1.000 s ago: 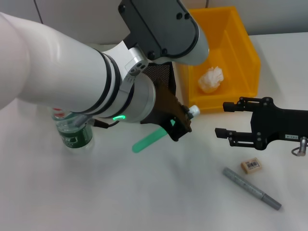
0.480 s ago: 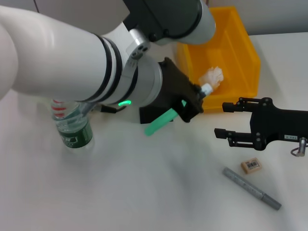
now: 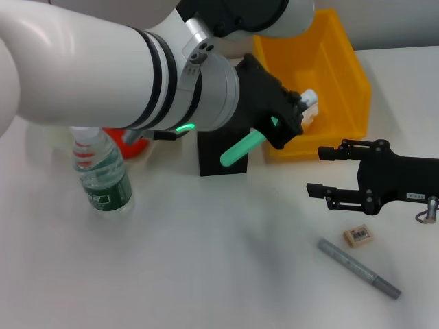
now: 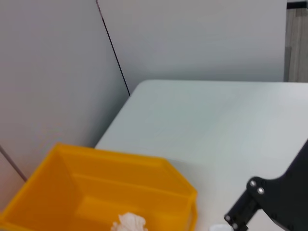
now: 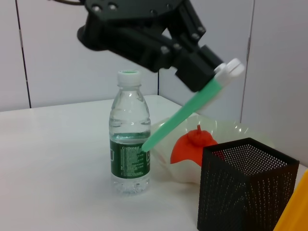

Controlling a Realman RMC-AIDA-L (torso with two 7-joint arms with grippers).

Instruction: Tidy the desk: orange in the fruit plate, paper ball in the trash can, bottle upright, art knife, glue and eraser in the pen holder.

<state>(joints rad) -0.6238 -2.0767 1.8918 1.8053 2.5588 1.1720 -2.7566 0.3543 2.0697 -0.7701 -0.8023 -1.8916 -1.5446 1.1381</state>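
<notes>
My left gripper [image 3: 280, 127] is shut on the green glue [image 3: 244, 148], which it holds tilted above the black mesh pen holder [image 3: 217, 158], white cap toward the bin. From the right wrist view the glue [image 5: 183, 112] slants over the pen holder [image 5: 245, 185]. The bottle [image 3: 103, 179] stands upright at the left. The orange [image 5: 195, 143] lies in the clear fruit plate [image 5: 226, 131]. In the yellow trash can [image 3: 343, 75] lies the paper ball [image 4: 129, 223]. My right gripper [image 3: 319, 171] hovers open to the right, just above the eraser [image 3: 359, 235] and the grey art knife [image 3: 359, 268].
The left arm's white forearm [image 3: 82, 68] covers much of the table's left and back. The trash can [image 4: 96, 187] stands by the wall panels at the table's back edge. White tabletop [image 3: 206, 274] lies bare in front.
My left gripper has carried the glue up and to the right, from well above the table to above the pen holder, which now shows. The right gripper has not moved.
</notes>
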